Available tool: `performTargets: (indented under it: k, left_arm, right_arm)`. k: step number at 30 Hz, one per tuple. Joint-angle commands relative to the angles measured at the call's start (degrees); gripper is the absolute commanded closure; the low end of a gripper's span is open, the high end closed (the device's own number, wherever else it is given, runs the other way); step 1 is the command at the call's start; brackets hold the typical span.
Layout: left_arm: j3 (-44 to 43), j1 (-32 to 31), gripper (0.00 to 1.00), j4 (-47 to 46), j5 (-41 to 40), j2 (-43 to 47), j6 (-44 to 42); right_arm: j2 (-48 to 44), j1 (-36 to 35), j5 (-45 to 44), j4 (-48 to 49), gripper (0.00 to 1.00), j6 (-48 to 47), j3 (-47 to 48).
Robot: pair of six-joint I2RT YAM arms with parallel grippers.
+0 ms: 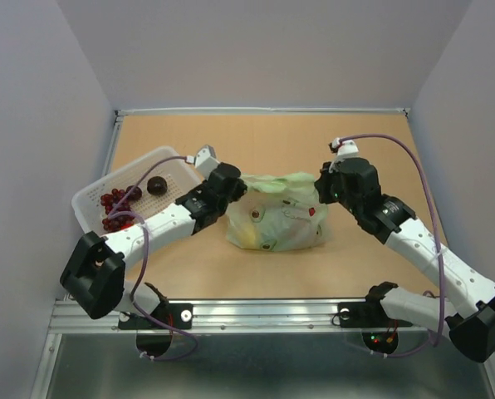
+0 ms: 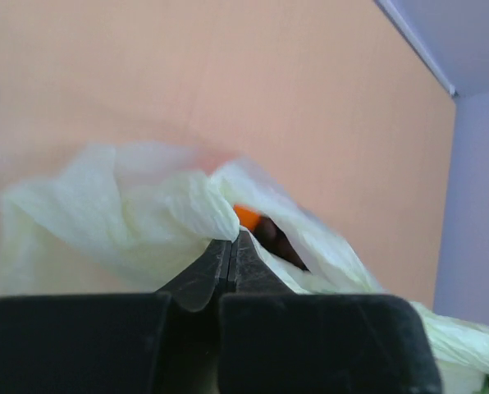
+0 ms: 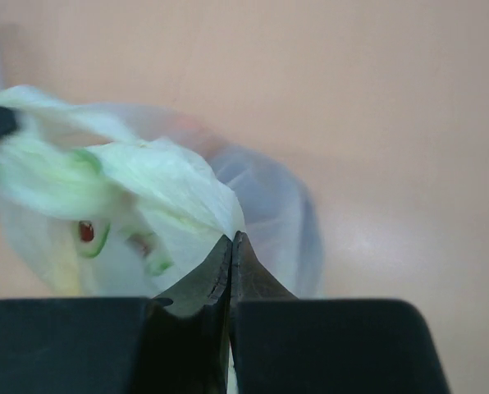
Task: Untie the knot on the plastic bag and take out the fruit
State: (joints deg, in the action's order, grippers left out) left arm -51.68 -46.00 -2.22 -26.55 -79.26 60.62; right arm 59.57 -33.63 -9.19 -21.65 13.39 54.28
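Note:
The pale green plastic bag [image 1: 276,212] sits mid-table between both arms. My left gripper [image 1: 242,188] is shut on the bag's left top edge [image 2: 187,209]. My right gripper [image 1: 317,189] is shut on its right top edge [image 3: 175,185]. The bag's mouth is stretched between them, and no knot shows. In the left wrist view an orange fruit [image 2: 247,217] and a dark fruit [image 2: 277,240] show through the opening. Other fruit show only as faint shapes through the plastic [image 3: 87,231].
A white basket [image 1: 127,195] stands at the left with a red grape bunch [image 1: 117,204] and a dark round plum [image 1: 156,185] in it. The left arm's forearm lies across its near corner. Grey walls close in both sides.

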Motion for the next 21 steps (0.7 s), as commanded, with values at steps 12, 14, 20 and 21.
performTargets:
  k: [12,14,20,21]
  left_arm:
    - [-18.31,18.49,1.00,23.31,16.51,7.35,-38.74]
    - [-14.52,18.49,1.00,22.79,19.50,9.56,-38.12]
    - [-0.71,15.42,1.00,14.28,37.51,17.64,-34.61]
    - [0.25,14.28,1.00,13.74,38.58,18.00,-34.52]
  right_arm:
    - [-3.75,12.44,-20.97,2.14,1.00,-2.85,13.05]
    - [-6.74,12.36,-16.85,1.70,0.99,-2.66,8.77]
    - [-9.12,12.36,1.78,-8.82,0.44,-2.92,6.35]
    - [-8.95,12.36,3.72,-9.89,0.38,-3.28,7.41]
